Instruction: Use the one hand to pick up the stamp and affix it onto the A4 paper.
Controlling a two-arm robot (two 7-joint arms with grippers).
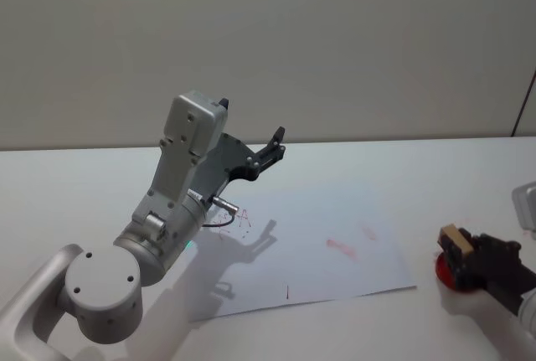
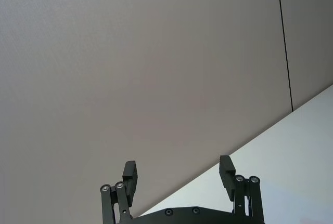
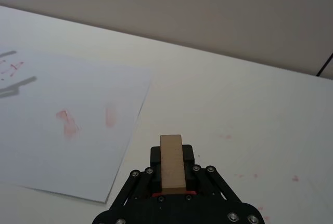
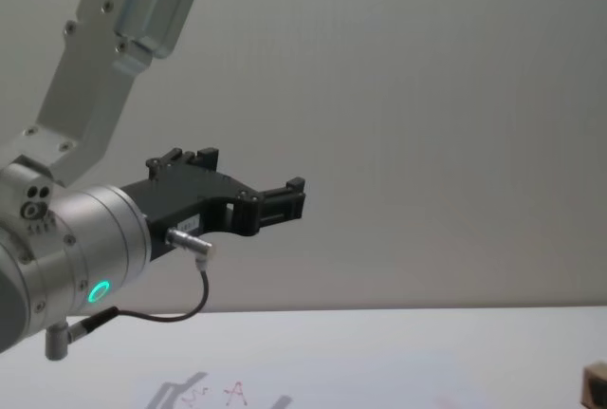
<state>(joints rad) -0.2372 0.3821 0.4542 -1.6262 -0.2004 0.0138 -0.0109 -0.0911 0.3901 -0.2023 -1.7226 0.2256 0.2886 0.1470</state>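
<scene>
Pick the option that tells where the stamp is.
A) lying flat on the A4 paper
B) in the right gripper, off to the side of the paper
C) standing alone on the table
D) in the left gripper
B: the stamp sits clamped in the right gripper, clear of the A4 paper; the left gripper is open and empty.

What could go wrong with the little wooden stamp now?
The stamp, pinched in the right gripper, is beside the A4 paper, so it might mark the table. Blurry red marks on the paper hint a press can smear. The left gripper, open, hangs above the paper, maybe in the way.
</scene>
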